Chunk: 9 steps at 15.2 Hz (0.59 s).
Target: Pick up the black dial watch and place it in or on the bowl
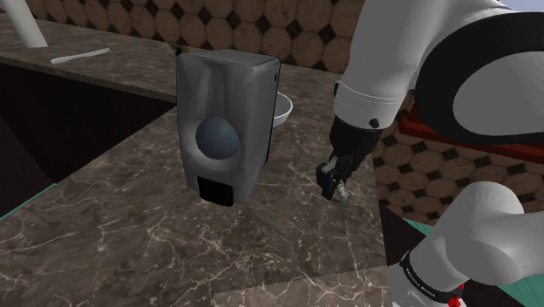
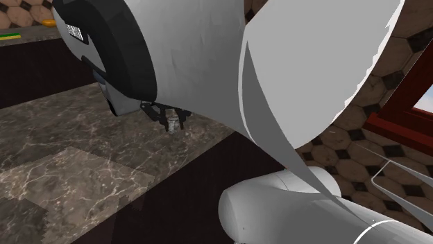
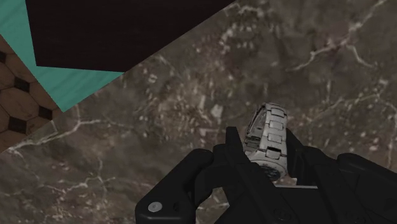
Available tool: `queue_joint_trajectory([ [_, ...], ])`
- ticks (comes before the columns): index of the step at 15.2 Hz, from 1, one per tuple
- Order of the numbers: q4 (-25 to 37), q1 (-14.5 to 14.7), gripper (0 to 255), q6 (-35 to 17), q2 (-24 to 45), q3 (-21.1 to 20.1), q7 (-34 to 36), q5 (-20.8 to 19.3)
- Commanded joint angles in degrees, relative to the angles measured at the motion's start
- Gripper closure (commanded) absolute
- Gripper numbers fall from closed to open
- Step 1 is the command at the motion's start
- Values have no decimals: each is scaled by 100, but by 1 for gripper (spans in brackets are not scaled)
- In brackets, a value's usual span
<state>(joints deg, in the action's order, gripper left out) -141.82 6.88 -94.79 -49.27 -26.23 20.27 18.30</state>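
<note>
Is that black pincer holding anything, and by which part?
Yes: the black pincer clasps a silver metal-link wristwatch at its dial end, the band jutting out in front.

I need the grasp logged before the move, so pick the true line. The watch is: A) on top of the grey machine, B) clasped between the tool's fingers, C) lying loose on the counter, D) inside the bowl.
B: in the wrist view the watch sits clasped in the tool, over the counter.
</note>
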Motion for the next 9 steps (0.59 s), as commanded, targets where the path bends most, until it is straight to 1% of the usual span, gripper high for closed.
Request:
queue_joint_trajectory([
  [1, -1, 0, 255, 1, 0, 0, 0, 0],
  [8, -2, 0, 255, -1, 0, -1, 0, 1],
  [9, 77, -9, 255, 70, 9, 21, 4, -20],
])
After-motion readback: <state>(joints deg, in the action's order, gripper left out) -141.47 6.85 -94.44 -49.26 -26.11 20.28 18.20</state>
